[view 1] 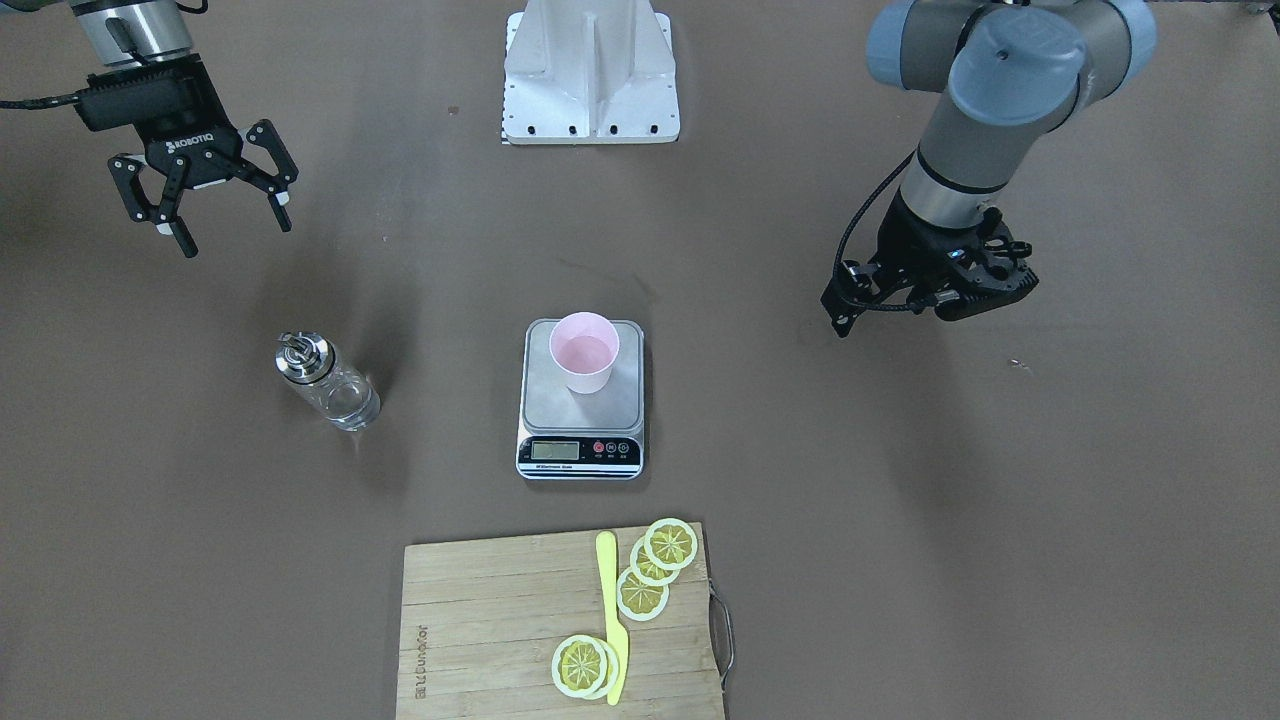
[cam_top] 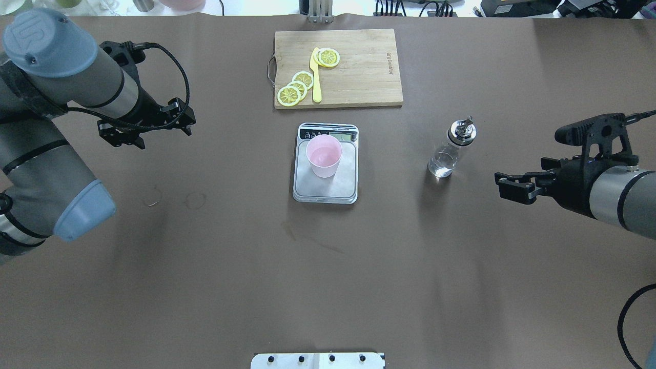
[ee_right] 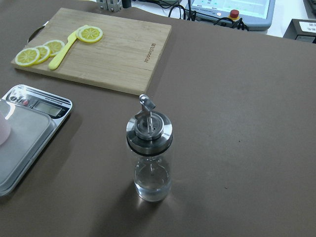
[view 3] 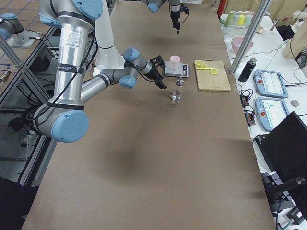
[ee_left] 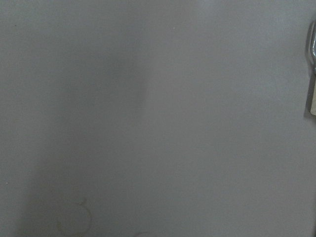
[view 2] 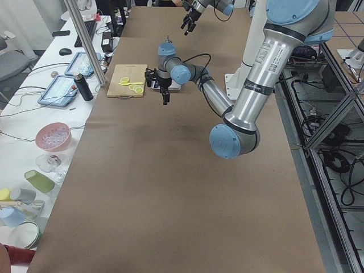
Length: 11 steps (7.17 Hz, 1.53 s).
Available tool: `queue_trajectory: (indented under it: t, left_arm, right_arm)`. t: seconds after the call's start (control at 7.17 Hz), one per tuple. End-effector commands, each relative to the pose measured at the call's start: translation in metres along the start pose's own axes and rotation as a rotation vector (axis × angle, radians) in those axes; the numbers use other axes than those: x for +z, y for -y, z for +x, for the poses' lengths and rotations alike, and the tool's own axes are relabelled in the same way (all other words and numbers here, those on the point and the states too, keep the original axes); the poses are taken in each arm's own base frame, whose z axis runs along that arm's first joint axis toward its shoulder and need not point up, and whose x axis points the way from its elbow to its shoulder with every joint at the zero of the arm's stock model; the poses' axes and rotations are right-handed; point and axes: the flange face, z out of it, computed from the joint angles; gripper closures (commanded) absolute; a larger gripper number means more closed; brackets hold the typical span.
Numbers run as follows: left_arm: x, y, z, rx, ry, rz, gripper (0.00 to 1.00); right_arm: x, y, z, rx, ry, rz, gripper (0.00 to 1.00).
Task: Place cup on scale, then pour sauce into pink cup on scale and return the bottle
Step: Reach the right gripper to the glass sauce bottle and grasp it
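Note:
The pink cup [view 1: 584, 350] stands upright on the silver scale [view 1: 580, 412] at the table's middle; both also show in the overhead view, cup [cam_top: 324, 156] on scale [cam_top: 328, 192]. The glass bottle [view 1: 330, 385] with its silver pourer stands upright on the table, apart from the scale. A little clear sauce [ee_right: 152, 183] sits in its bottom. My right gripper [view 1: 235, 235] is open and empty, raised a short way from the bottle [cam_top: 451, 151]. My left gripper [view 1: 930, 290] points down over bare table, looks open and holds nothing.
A wooden cutting board [view 1: 500, 620] with several lemon slices [view 1: 655, 565] and a yellow knife [view 1: 612, 620] lies beyond the scale on the far side from me. My white base plate [view 1: 590, 70] is at the near edge. Faint ring stains [cam_top: 195, 201] mark the paper.

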Motion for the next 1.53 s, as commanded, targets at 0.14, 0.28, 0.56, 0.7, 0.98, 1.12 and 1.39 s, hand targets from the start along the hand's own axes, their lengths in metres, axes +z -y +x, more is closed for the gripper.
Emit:
queue_trajectory:
  t: [0.14,0.28,0.56,0.7,0.98,1.12,1.39]
  left_arm:
    - [0.001,0.001,0.000,-0.001,0.003,0.001,0.02]
    - [0.005,0.002,-0.001,-0.003,0.009,0.001,0.02]
    - [0.005,0.003,-0.001,-0.002,0.010,0.001,0.02]
    - [0.007,0.002,-0.001,0.000,0.013,0.000,0.02]
    - [0.012,0.005,-0.002,0.002,0.020,-0.002,0.02]
    - [0.013,0.005,-0.001,0.006,0.010,0.000,0.02]
    - [0.016,0.007,-0.001,0.006,0.014,-0.002,0.02]
  right_arm:
    - [0.029,-0.021,-0.013,-0.027,-0.012,0.103,0.07]
    - [0.051,-0.026,-0.022,-0.017,0.020,0.146,0.07]
    - [0.074,-0.032,-0.022,-0.029,0.016,0.209,0.07]
    - [0.076,-0.031,-0.021,-0.102,-0.011,0.225,0.05]
    - [0.098,-0.031,-0.025,-0.102,-0.036,0.272,0.01]
    - [0.118,-0.039,-0.024,-0.087,-0.009,0.299,0.02]
    - [0.144,-0.055,-0.012,-0.071,0.030,0.348,0.01]
